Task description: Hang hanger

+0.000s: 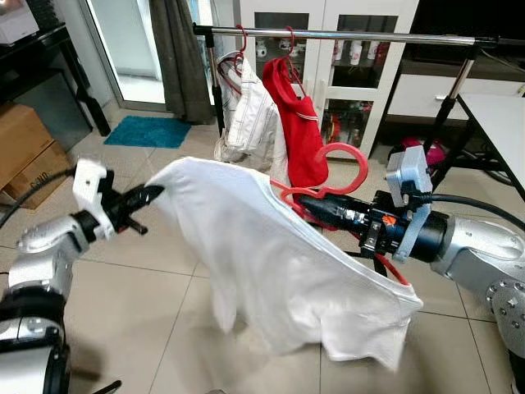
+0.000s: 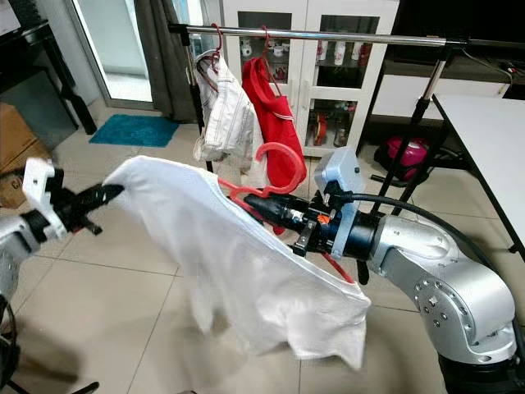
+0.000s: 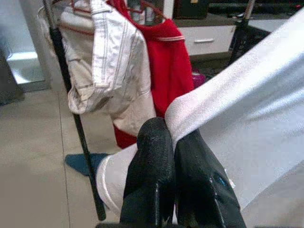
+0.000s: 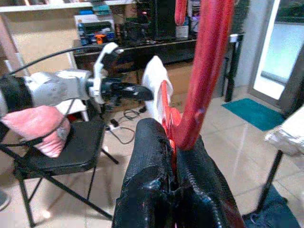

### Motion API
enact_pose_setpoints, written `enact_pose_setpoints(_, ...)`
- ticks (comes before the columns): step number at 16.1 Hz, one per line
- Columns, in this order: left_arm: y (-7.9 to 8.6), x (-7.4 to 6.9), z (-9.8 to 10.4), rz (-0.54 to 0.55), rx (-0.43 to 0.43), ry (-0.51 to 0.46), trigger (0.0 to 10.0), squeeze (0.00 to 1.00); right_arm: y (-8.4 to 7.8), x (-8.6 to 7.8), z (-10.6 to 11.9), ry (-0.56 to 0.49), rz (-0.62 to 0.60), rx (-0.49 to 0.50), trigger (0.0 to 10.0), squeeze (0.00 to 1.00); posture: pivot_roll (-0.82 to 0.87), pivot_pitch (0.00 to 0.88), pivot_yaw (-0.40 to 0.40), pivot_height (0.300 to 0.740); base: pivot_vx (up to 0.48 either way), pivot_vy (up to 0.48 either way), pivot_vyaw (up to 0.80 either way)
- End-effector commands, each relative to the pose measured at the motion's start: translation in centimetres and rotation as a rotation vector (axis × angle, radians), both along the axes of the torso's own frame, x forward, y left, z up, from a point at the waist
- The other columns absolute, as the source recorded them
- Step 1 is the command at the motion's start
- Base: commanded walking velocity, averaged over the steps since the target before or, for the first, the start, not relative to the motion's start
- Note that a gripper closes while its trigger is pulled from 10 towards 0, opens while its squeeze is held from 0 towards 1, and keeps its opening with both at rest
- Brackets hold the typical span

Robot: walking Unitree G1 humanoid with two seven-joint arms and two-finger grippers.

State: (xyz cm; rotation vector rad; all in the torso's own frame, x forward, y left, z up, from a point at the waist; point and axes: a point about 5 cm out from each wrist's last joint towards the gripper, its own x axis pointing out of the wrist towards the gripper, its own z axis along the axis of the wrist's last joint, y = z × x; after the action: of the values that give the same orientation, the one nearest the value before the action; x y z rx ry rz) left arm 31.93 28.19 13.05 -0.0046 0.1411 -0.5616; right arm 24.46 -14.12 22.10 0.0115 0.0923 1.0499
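White shirt on a red hanger, held below the rail

Left hand [image 1: 152, 195] pinches the white shirt [image 1: 271, 263] sleeve; right hand [image 1: 316, 207] clamps the red hanger [image 1: 344, 168]. Raise its hook above the rail [image 1: 361, 35] beyond both hands, keeping the sleeve taut.

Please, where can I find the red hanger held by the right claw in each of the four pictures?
Left eye view: red hanger, right of centre, hook curling above the white shirt.
Right eye view: the hanger near centre, above the right claw.
Left wrist view: cannot tell; the left claw pinches white cloth.
Right wrist view: a thick red bar rising from the claw.
Shared landmark: the clothes rail with its red garment.
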Motion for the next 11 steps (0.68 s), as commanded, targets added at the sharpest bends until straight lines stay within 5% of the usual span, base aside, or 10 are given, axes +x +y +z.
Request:
enact_pose_setpoints(1,0.9,-0.4,-0.1,0.066,0.006,-0.004,0.0,0.0,-0.4,0.8,0.3,-0.03,-0.063,-0.002,10.0,0.0,-0.2,0.0,0.07,0.74,0.0,0.0,0.0)
enact_pose_setpoints(6,1.9,-0.9,-1.3,0.215,0.062,0.031,0.0,0.0,-0.8,1.8,0.4,-0.029,-0.125,0.017,10.0,0.0,-0.19,0.0,0.059,0.74,0.0,0.0,0.0)
enact_pose_setpoints(7,1.5,-0.8,-1.1,0.205,0.032,0.02,10.0,0.0,-0.7,1.8,0.4,-0.021,-0.126,0.014,10.0,0.0,-0.18,0.0,0.057,0.74,0.0,0.0,0.0)
enact_pose_setpoints(8,1.1,-0.8,-0.9,0.188,0.022,0.01,10.0,0.14,-0.7,1.9,0.2,-0.014,-0.132,0.01,10.0,0.0,-0.18,0.0,0.058,0.74,0.0,0.0,0.0)
enact_pose_setpoints(9,1.1,-0.9,-0.9,0.188,0.043,0.0,10.0,1.0,-0.6,1.9,-0.1,0.018,-0.127,0.029,10.0,0.0,-0.18,0.0,0.064,0.74,0.0,0.0,0.0)
enact_pose_setpoints(11,1.3,-1.2,-1.0,0.185,0.055,0.005,10.0,1.0,-0.8,1.9,-0.6,0.029,-0.162,0.018,10.0,0.0,-0.18,0.0,0.064,0.74,0.0,0.0,0.0)
